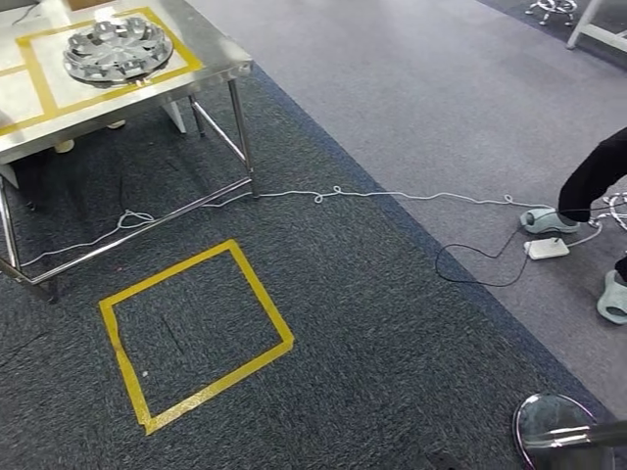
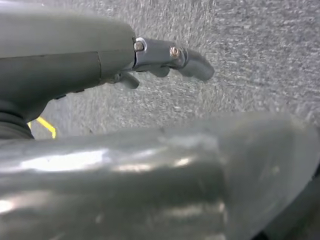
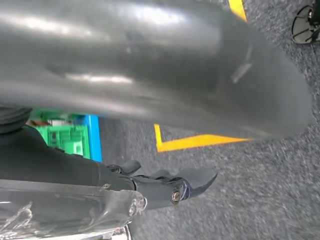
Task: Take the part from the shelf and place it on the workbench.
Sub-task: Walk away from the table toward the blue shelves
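Note:
The part (image 1: pixel 117 49), a round silver wheel-cover-like disc, lies flat on the steel workbench (image 1: pixel 211 47) at the upper left, inside a yellow tape rectangle. My left hand (image 2: pixel 166 57) hangs over grey carpet with its fingers stretched out and nothing in them. My right hand (image 3: pixel 166 187) also hangs above the carpet, fingers extended and apart, holding nothing. Each wrist view has the thick grey thumb large in the foreground.
A yellow tape square (image 1: pixel 261 292) marks the dark carpet in front of the workbench. A white cable (image 1: pixel 414 196) runs across the floor to a white box (image 1: pixel 547 249). A person's leg (image 1: pixel 595 176) stands at right. A chrome round base (image 1: pixel 551 426) sits at lower right. A green crate (image 3: pixel 68 139) is near my right hand.

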Robot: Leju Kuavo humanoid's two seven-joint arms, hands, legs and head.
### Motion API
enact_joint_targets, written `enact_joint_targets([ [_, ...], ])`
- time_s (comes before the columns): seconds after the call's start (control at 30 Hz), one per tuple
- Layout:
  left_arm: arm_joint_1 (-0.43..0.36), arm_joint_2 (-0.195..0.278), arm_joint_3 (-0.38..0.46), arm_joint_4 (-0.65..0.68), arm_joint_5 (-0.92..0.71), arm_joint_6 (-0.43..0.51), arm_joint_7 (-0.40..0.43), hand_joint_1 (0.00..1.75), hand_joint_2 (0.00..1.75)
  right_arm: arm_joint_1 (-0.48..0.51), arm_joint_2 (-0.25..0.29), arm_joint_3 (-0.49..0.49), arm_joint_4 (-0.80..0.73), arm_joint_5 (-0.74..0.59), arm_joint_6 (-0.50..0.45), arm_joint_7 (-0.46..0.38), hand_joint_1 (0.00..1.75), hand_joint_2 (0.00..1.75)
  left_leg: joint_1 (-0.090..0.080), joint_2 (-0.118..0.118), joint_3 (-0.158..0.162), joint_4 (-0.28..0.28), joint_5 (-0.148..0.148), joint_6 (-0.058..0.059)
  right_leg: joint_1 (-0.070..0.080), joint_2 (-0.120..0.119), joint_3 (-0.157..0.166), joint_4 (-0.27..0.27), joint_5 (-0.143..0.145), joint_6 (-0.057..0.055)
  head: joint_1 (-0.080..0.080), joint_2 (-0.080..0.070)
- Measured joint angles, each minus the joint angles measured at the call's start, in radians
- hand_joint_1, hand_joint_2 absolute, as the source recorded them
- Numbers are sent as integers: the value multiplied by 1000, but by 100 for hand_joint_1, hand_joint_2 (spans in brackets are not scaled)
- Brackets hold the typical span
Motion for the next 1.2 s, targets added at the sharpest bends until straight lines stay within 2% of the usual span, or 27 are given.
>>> enact_joint_targets([
  [0.07, -2, 0, 0, 0, 0, 0, 0, 0, 0, 6, 0, 0, 0, 0, 0, 0, 0, 0, -1, 17, 2, -3, 0, 11, -4, 8, -8, 1, -1, 12, 0, 0],
  [0.1, -3, 0, 0, 0, 0, 0, 0, 0, 0, 7, 0, 0, 0, 0, 0, 0, 0, 0, -1, 28, 3, -4, 1, 18, -3, -9, -18, 19, -13, 17, 2, 0],
  [0.17, -3, -1, 0, 0, 0, 0, 0, 0, 0, 4, 0, 0, 0, 0, 0, 0, 0, 0, -2, 53, 5, -5, 1, 29, 0, -65, -72, 129, -76, 23, 10, 0],
  [0.2, -2, -1, 0, 0, 0, 0, 0, 0, 0, 2, 0, 0, 0, 0, 0, -1, 0, 0, -4, 66, 5, -5, 0, 32, 2, -89, -114, 215, -117, 25, 13, 0],
  [0.23, -1, 0, 1, 0, 0, 0, 0, 0, 0, 0, 0, 0, 0, 0, 0, -1, 0, 0, -6, 79, 5, -5, -1, 34, 2, -100, -154, 297, -150, 26, 15, 0],
  [0.27, 0, 0, 1, 0, 0, 0, 0, 0, 0, 1, 1, 0, 0, 0, 0, -1, 0, 0, -8, 91, 6, -4, -2, 35, 2, -104, -180, 351, -165, 26, 15, 0],
  [0.3, 0, 0, 1, 0, 0, 0, 0, 0, 0, 3, 1, 0, 0, 0, 0, 0, 0, 0, -9, 102, 7, -4, -4, 35, 2, -106, -184, 360, -158, 25, 15, 0],
  [0.33, -1, 0, 1, 0, 0, 0, 0, 0, 0, 4, 0, 0, 0, 0, 0, 1, 0, 0, -10, 112, 10, -4, -5, 34, 3, -109, -164, 322, -131, 23, 15, 0],
  [0.4, -1, 0, 1, 0, 0, 0, 0, 0, 0, 4, 0, -1, 0, 0, 0, 1, 0, 0, -11, 130, 18, -4, -10, 29, 7, -138, -74, 155, -57, 15, 15, 0],
  [0.43, -2, 0, 1, 0, 0, 0, 0, 0, 0, 1, 0, -1, 0, 0, 0, 1, 0, 0, -13, 138, 21, -3, -14, 24, 9, -153, -34, 82, -31, 12, 15, 0],
  [0.47, -2, 0, 1, 0, 0, 0, 0, 0, 0, -2, 1, -1, 0, 0, 0, 0, 0, 0, -15, 146, 23, -3, -16, 20, 12, -165, -9, 35, -16, 9, 14, 0],
  [0.5, -2, 0, 1, 0, 0, 0, 0, 0, 0, -3, 1, -1, 0, 0, 0, 0, 0, 0, -16, 154, 24, -2, -18, 15, 14, -167, -1, 17, -13, 6, 13, 0],
  [0.57, -4, 0, 1, 0, 0, 0, 0, 0, 0, -1, 1, -1, 0, 0, 0, 0, 0, 0, -17, 165, 26, -2, -21, 7, 13, -147, -6, 17, -10, -2, 11, 0],
  [0.63, -5, -1, 1, 0, 0, 1, 0, 0, 0, 1, 1, -1, 0, 0, 0, 1, 0, 0, -14, 138, 9, 39, -55, -3, 9, -129, -8, 14, -5, -12, 11, 0],
  [0.7, -4, -1, 1, 0, 0, 1, 0, 0, 0, -1, 1, -2, 0, 0, -1, 1, 0, 0, -12, 99, -55, 180, -133, -10, 6, -111, -12, 12, -1, -20, 10, 0],
  [0.73, -2, -1, 1, 0, 0, 1, 0, 0, 0, -2, 0, -2, 0, 0, 0, 1, 0, 0, -12, 91, -96, 266, -169, -11, 6, -100, -14, 12, 1, -21, 10, 0],
  [0.77, 0, -1, 1, 0, 0, 1, 0, 0, 0, -2, 0, -2, 0, 0, 0, 0, 0, 0, -12, 88, -129, 330, -189, -12, 5, -88, -15, 12, 1, -22, 10, 0],
  [0.8, 1, -1, 1, 0, 0, 1, 0, 0, 0, 0, 0, -2, 0, 0, 0, 0, 0, 0, -12, 87, -144, 354, -185, -11, 5, -76, -15, 12, 2, -21, 10, 0],
  [0.83, 2, -1, 1, 0, 0, 1, 0, 0, 0, 1, 1, -2, 0, 0, 0, 0, 0, 0, -11, 86, -138, 333, -159, -10, 4, -64, -14, 13, 2, -20, 10, 0],
  [0.87, 2, -1, 1, 0, 0, 1, 0, 0, 0, 2, 1, -2, 0, 0, 0, 0, 0, 0, -11, 80, -111, 271, -117, -9, 2, -50, -13, 13, 3, -18, 10, 0],
  [0.93, 1, -1, 1, 0, 0, 1, 0, 0, 0, 0, 1, -2, 0, 0, 0, 0, 0, 0, -6, 38, -39, 110, -37, -7, 0, -24, -14, 15, 5, -10, 8, 0],
  [0.97, 1, 0, 1, 0, 0, 1, 0, 0, 0, -1, 1, -2, 0, 0, 0, 0, 0, 0, -3, 18, -13, 51, -17, -5, 0, -12, -17, 17, 5, -5, 8, 0],
  [1.0, 0, 0, 1, 0, 0, 1, 0, 0, 0, -1, 1, -2, 0, 0, 0, 0, 0, 0, -2, 3, -1, 21, -11, -2, 0, -3, -22, 19, 6, 1, 7, 0],
  [1.07, -2, 0, 1, 0, 0, 1, 0, 0, 0, 3, 1, -2, 0, 0, 0, 0, 0, 0, -5, 13, 1, 12, -12, 9, -4, 15, -31, 16, 9, 14, 7, 0],
  [1.1, -3, 0, 1, 0, 0, 1, 0, 0, 0, 5, 1, -2, 0, 0, 0, 0, 0, 0, -5, 22, 2, 11, -11, 16, -5, 7, -36, 21, 5, 20, 7, 0],
  [1.13, -4, 0, 1, 0, 0, 2, 0, 0, 0, 6, 1, -2, 0, 0, 0, 0, 0, 0, -4, 34, 3, 9, -9, 23, -4, -13, -49, 45, -10, 24, 11, 0],
  [1.2, -3, 0, 2, 0, 0, 2, 0, 0, 0, 3, 1, -2, 0, 0, 0, 0, 0, 0, -4, 59, 4, 8, -9, 31, 0, -72, -109, 167, -76, 29, 20, 0],
])
